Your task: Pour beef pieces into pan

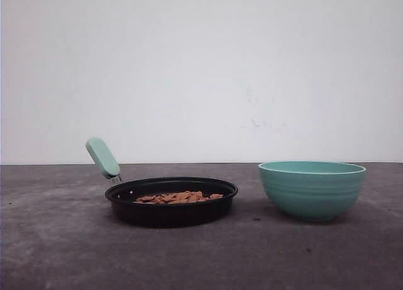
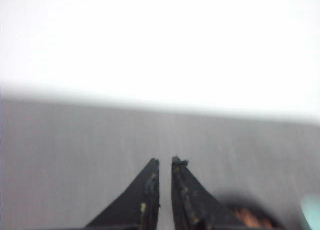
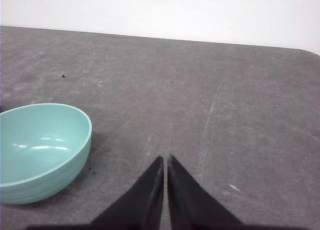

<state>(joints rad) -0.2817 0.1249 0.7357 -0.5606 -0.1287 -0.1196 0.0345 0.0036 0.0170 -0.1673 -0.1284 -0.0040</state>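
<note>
The beef pieces [image 1: 179, 197] lie in the black pan [image 1: 171, 202] on the gray counter [image 1: 63, 252]. A teal bowl [image 1: 312, 190] sits near it, empty. The left tool [image 2: 165, 164] and right tool [image 3: 165, 159] are both clenched, holding nothing.

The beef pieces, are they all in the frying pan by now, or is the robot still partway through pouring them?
It looks finished. The beef pieces lie in a loose layer inside the black pan, and the teal bowl beside it shows a bare inside. Nothing is in hand: the left gripper and right gripper are both closed on nothing, over the table. Nothing seems left to do.
</note>
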